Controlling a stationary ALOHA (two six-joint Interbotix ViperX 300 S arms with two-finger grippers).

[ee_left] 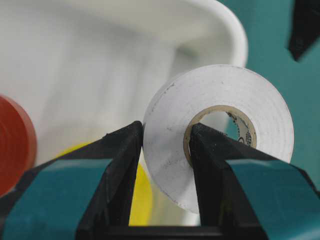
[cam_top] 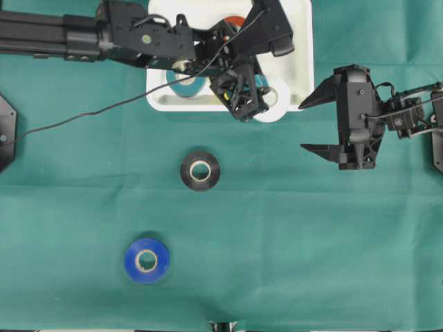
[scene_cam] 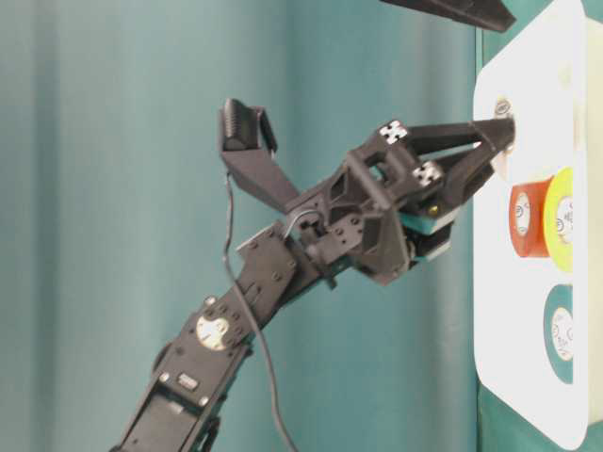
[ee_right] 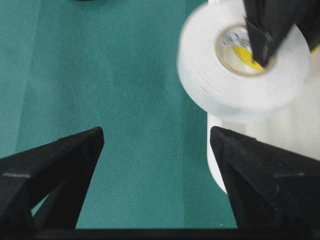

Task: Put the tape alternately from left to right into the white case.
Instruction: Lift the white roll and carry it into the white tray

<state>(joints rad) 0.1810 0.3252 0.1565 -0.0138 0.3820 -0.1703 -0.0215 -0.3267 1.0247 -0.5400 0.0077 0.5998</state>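
Left gripper pinching the light, stiff white electrical-tape roll through its cardboard core, at its wall's nine o'clock; right gripper spread.

- The case sits at the far edge of the table, near its middle.
- Three tape rolls lie inside the case.
- A fourth roll, pinched in the left gripper, hangs over the case's near right corner.
- A fifth roll lies at the table's centre.
- The sixth lies nearer the front edge, further left.
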